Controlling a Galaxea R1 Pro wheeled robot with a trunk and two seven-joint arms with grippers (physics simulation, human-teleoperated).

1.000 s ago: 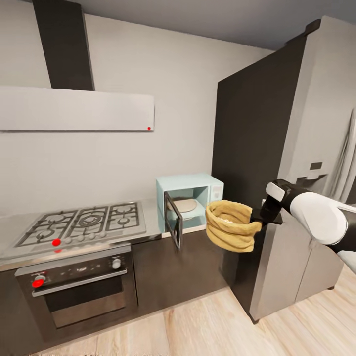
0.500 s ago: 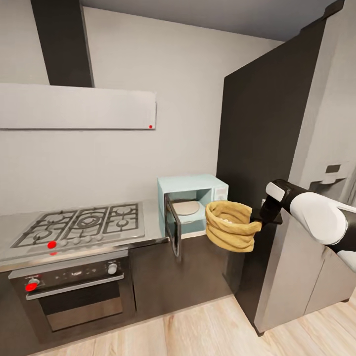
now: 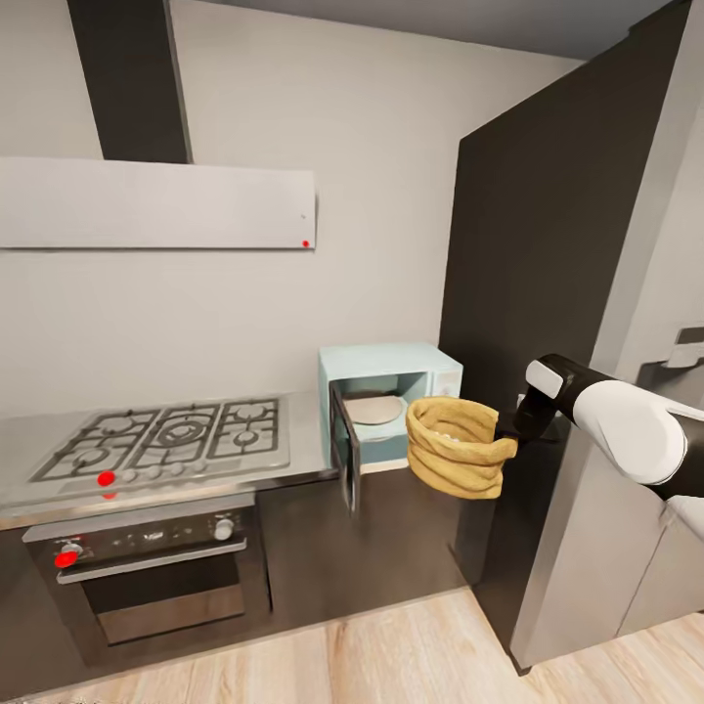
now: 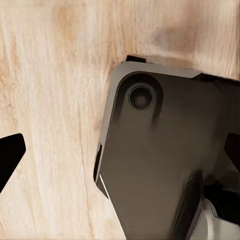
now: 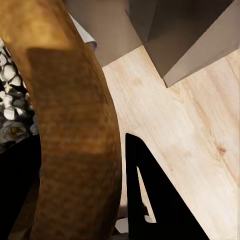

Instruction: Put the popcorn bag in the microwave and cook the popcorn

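Kitchen [image 3: 244, 323]: pale grey walls, light plank floor [image 3: 411, 655], white angled hood [image 3: 156, 205], and a tall dark fridge [image 3: 548, 323] at the right end of the run. Against the picture of a second ago the whole view has shifted; fridge and microwave sit larger and slightly further right. Judged: the robot's base or head has moved toward the appliance, while the arm's pose against the body looks unchanged.

Countertop [image 3: 303, 460]: grey glossy slab over dark cabinets, carrying a gas hob [image 3: 166, 440] above a black built-in oven [image 3: 147, 577].

Microwave [image 3: 391, 401]: pale blue, at the right end of the countertop against the fridge, door swung open, cavity with its turntable exposed.

Popcorn bag [image 3: 458, 448]: held in the air just off the counter's front edge, beside the open door, mouth up; not yet inside. Pale popcorn [image 5: 10, 95] shows through the mouth.

Right gripper [image 3: 510, 428]: clamped on the bag's rim, one finger [image 5: 150, 200] outside the wall.

Left gripper [image 4: 120, 150]: fingertips well apart, holding nothing, over the floor and the robot's base [image 4: 160, 165].

Judged remaining: insertion, door closure, heating.
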